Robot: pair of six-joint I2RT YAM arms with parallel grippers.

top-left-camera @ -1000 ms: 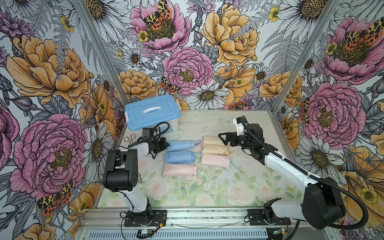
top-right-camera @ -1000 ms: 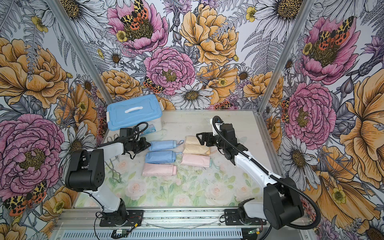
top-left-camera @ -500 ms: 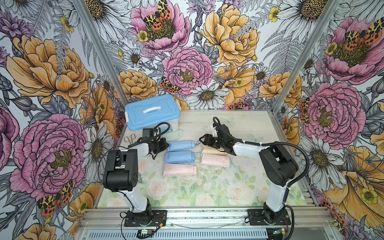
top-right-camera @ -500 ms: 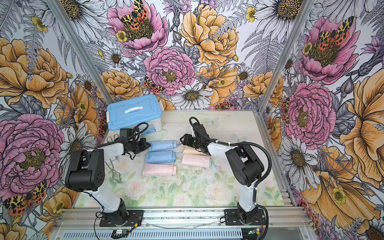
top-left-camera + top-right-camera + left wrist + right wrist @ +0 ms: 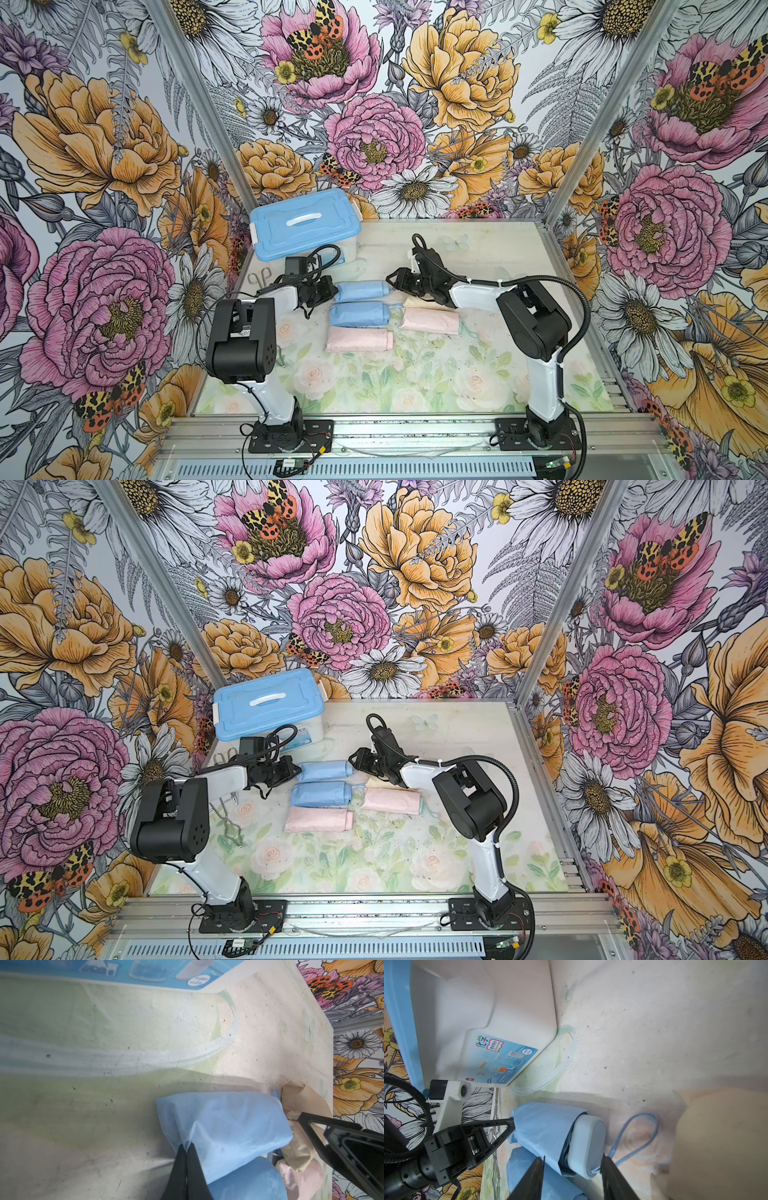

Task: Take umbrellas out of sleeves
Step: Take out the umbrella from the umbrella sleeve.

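Several pastel sleeves lie in two columns mid-table, each filled out round by what it holds. At the closed end of the rear blue sleeve [image 5: 361, 290] [image 5: 326, 771] [image 5: 224, 1126], my left gripper [image 5: 334, 291] [image 5: 187, 1146] is shut on a pinch of fabric. From that sleeve's mouth pokes a blue umbrella's light blue handle [image 5: 589, 1147], its blue wrist loop [image 5: 639, 1136] trailing on the table. My right gripper [image 5: 392, 284] [image 5: 570, 1158] is open around this end. One finger is against the handle and the other at the sleeve's mouth.
A second blue sleeve [image 5: 359, 313] and a pink one [image 5: 359, 340] lie nearer the front. Another pink one [image 5: 430, 321] and a cream one [image 5: 415, 301] lie under my right arm. The blue-lidded box [image 5: 305, 228] stands at the back left, and thin metal tools [image 5: 224, 812] lie by the left edge.
My right arm has swung left from over the cream sleeves to the rear blue sleeve's mouth, and its jaws have narrowed round the handle. The left gripper has kept its hold.
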